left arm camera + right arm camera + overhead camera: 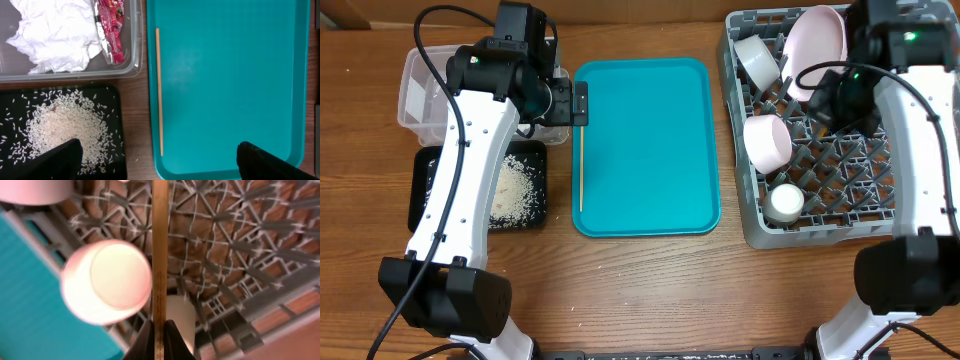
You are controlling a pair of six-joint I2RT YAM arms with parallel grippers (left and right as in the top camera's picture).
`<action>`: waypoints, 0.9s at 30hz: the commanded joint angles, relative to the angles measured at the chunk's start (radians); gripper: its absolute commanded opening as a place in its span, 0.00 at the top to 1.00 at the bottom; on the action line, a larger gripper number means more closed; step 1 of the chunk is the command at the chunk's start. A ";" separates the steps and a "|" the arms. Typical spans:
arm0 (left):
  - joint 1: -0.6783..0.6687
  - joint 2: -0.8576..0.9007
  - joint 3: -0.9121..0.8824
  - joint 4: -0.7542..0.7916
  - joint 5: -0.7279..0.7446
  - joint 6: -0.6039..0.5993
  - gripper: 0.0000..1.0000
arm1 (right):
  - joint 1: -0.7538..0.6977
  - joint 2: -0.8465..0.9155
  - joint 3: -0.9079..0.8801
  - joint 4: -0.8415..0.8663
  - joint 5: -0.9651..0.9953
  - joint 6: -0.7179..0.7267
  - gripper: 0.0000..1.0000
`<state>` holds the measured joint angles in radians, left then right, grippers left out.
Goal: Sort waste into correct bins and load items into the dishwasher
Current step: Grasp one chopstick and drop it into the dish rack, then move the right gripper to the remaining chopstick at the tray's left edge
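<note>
Wooden table (640,290) under teal tray (650,140), grey rack (820,232)

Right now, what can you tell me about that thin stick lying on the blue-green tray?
It is a single wooden chopstick: thin, straight, pale tan and plain from end to end. It lies flat on the teal tray, just inside one long rim and parallel to it. Only the tray touches it. The left gripper hovers over it, open and not gripping. Its partner, the second chopstick, is pinched in the right gripper above the dish rack.
</note>
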<state>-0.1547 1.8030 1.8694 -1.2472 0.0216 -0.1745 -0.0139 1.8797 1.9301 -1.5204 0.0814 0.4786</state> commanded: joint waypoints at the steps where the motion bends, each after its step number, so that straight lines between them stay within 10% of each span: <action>1: 0.004 0.009 -0.003 0.002 -0.006 -0.006 0.00 | -0.009 0.010 -0.130 0.076 -0.004 0.047 0.94; 15: 0.003 0.009 -0.003 0.002 -0.006 -0.006 0.00 | -0.018 0.009 -0.080 0.193 -0.283 -0.131 0.75; 27: 0.004 0.009 -0.003 0.002 -0.006 -0.006 0.00 | 0.435 0.092 -0.060 0.516 -0.240 0.047 0.54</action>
<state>-0.1547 1.8030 1.8694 -1.2472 0.0216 -0.1745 0.3775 1.9247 1.8709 -1.0298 -0.1715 0.4438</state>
